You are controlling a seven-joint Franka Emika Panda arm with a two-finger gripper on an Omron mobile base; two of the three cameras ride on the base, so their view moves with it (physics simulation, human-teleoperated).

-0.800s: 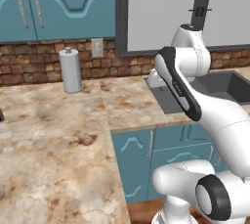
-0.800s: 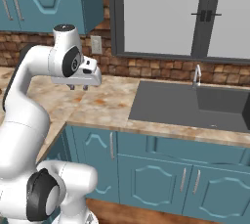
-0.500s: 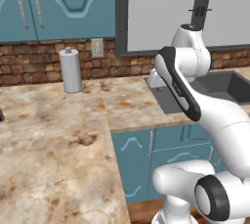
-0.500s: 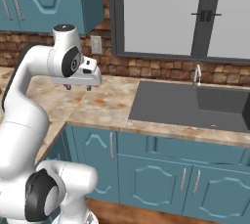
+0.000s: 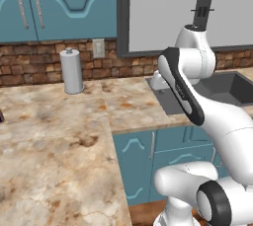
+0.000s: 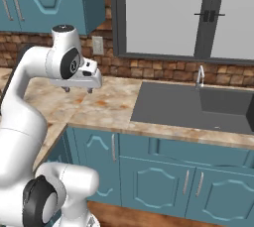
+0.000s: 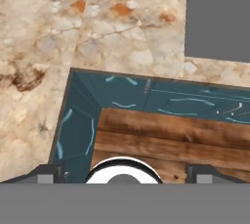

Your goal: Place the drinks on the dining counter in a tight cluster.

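The drinks are out of view. The dining counter [image 5: 54, 161] is beige stone with brown blotches and runs toward me on the left. My gripper [image 6: 78, 90] hangs open and empty, pointing down above the counter's inner corner [image 6: 94, 109]. In the hand view the gripper [image 7: 124, 175] shows its two dark fingertips [image 7: 46, 174] far apart, with nothing between them. Below them lie the marbled counter top [image 7: 97, 37], teal cabinet fronts and wood floor. A dark sliver [image 5: 1, 116] sits at the counter's far left edge, too cut off to identify.
A grey paper towel roll [image 5: 72, 71] stands at the back of the counter by the brick wall and an outlet [image 5: 99, 48]. A dark sink [image 6: 193, 107] with a faucet [image 6: 199, 76] lies to the right. Teal cabinets [image 6: 163, 181] run below.
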